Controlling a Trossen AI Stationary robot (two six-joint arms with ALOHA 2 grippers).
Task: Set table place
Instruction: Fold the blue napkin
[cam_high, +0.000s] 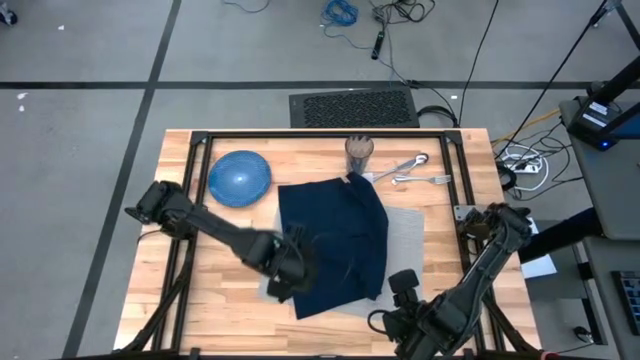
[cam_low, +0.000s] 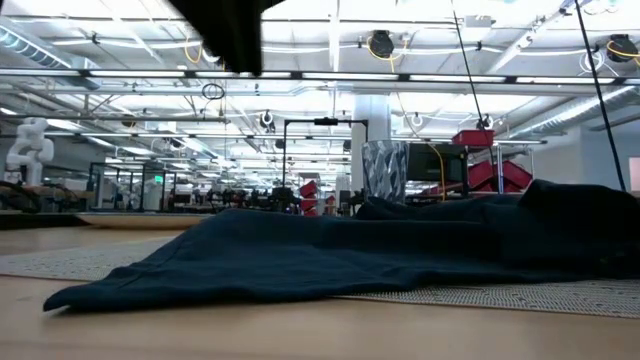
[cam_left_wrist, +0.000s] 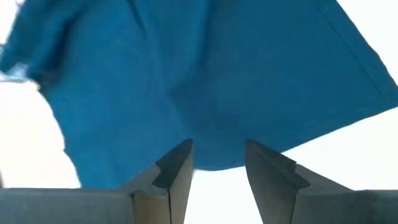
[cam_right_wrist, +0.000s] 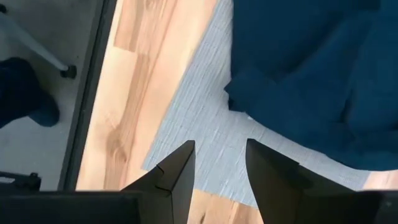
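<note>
A navy napkin (cam_high: 335, 245) lies rumpled over most of the grey placemat (cam_high: 408, 238), which lies flat on the wooden table (cam_high: 220, 290). In the low view the napkin (cam_low: 330, 255) drapes across the placemat (cam_low: 500, 296). My left gripper (cam_high: 290, 268) hovers open above the napkin's near left edge (cam_left_wrist: 211, 165), nothing between its fingers (cam_left_wrist: 177, 163). My right gripper (cam_high: 402, 285) hovers open over the placemat's near right corner (cam_right_wrist: 186, 130), beside the napkin's edge (cam_right_wrist: 249, 106).
A round blue plate (cam_high: 240, 178) sits at the far left of the table. A patterned cup (cam_high: 359, 150) and metal cutlery (cam_high: 405, 170) lie at the far edge. Bare wood shows along the near left and the table's right side.
</note>
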